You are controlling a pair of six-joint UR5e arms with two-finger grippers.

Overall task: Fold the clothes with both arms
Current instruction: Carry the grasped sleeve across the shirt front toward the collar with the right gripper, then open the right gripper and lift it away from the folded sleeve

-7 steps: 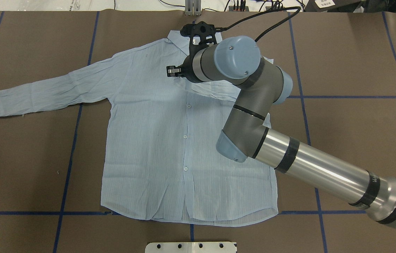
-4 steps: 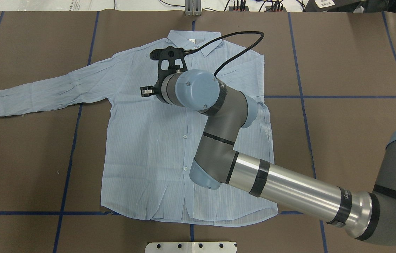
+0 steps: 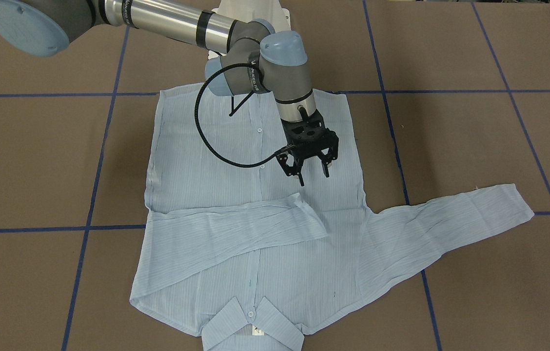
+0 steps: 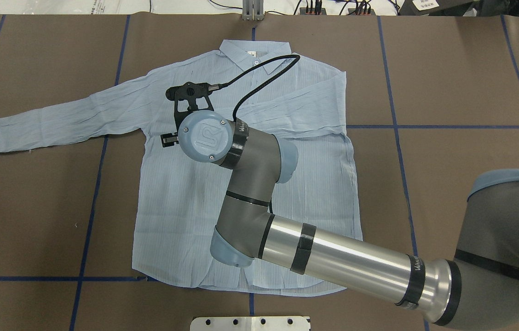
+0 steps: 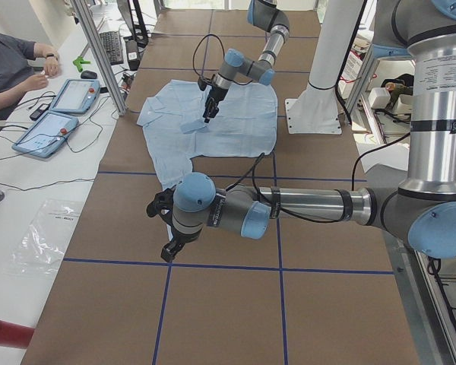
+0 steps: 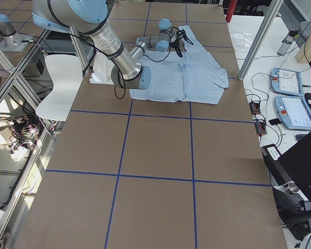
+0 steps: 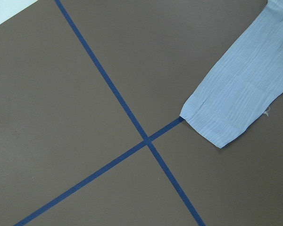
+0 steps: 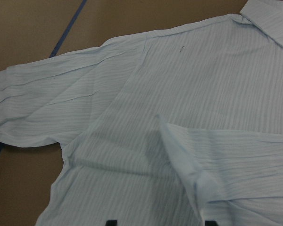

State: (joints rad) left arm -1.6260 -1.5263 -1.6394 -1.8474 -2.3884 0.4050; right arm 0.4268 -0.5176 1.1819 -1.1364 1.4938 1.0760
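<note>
**Status: sleeve fold, transition between sleeves**

1. Location of workpiece. The shirt (image 4: pixel 172 207) lies flat, front up, at the centre of the overhead view on the brown-papered table (image 4: pixel 462 69), with the collar (image 4: pixel 255 50) toward the top edge. One sleeve (image 4: pixel 296 103) is folded across the chest in the upper right of the garment. The other sleeve (image 4: pixel 57 119) extends unfolded toward the left edge of the frame.

2. Right gripper (image 3: pixel 313 176). Its jaws are spread and nothing lies between them. It hangs above the chest panel, clear of the cloth (the right wrist view shows two dark fingertips well apart at its bottom edge, with only fabric below).

3. Change. Over the last second the right arm has swung from beside the collar, at upper centre of the overhead view, down and left across the button placket. The gripper is now over the shirt body near the armpit of the unfolded sleeve. The folded sleeve has been drawn further across the chest.

4. Meaning. The first sleeve fold appears complete and released. The likely next step is the second sleeve.

5. Left gripper (image 5: pixel 167 228). It hovers over bare table, near that sleeve's cuff (image 7: pixel 236 108), which sits in the upper right of the left wrist view. Its jaws are open.
</note>
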